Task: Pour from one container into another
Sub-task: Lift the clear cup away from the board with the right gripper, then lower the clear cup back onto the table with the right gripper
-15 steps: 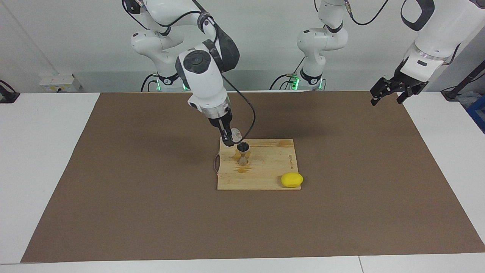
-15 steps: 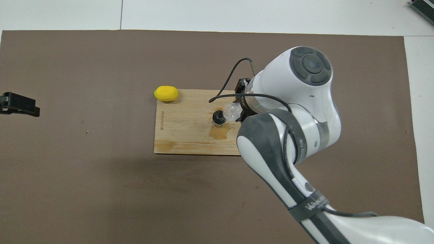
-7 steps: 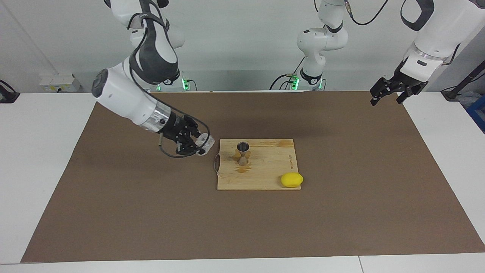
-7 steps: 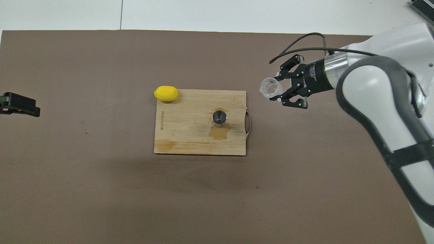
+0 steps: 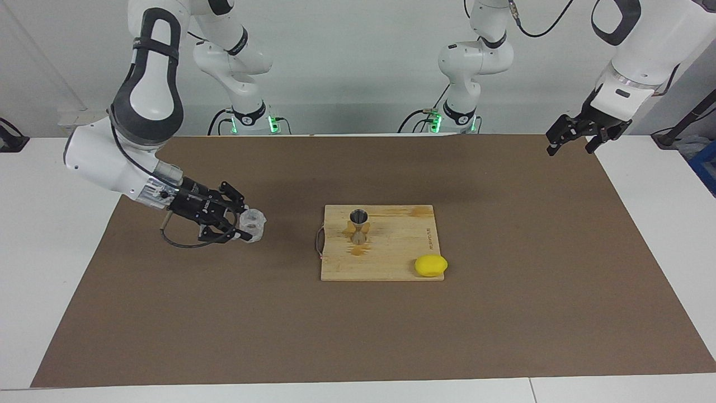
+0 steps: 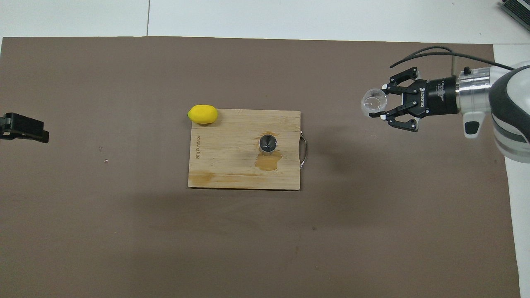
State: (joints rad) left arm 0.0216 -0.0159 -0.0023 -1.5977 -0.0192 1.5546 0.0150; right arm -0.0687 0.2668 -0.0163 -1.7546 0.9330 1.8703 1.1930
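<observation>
Glass cup (image 5: 251,224), small, short and clear, sits upright in the grip of the right gripper (image 5: 241,225) in the facing view, high over the brown mat (image 5: 224,313) and well apart from the rectangular wooden cutting board (image 5: 391,257), toward the right arm's end of the table. The black two-finger tool is clamped on the cup's sides, its links splayed to either side. On the board stands the small silver metal jigger (image 5: 358,226), hourglass-shaped, upright, with its open upper cone dark inside and a darker wet patch on the wood at its foot. A yellow lemon (image 5: 430,265) rests at the board's corner farther from the robots, toward the left arm's end. The left gripper (image 5: 576,140) hangs in the air with fingers apart, over the mat's edge at the left arm's end, well apart from the board; that arm waits.

From overhead, the glass cup (image 6: 374,102) shows as a see-through ring, its round rim and base visible through the wall; whether any liquid is in it cannot be told. The right gripper (image 6: 384,102) pinches it from the side, away from the board's (image 6: 232,165) metal handle. The jigger (image 6: 268,143) appears as a steel circle beside a brownish spill stain (image 6: 268,161). The lemon (image 6: 202,114) touches the board's corner. Only the left gripper's (image 6: 25,128) black tip shows at the frame's edge.
</observation>
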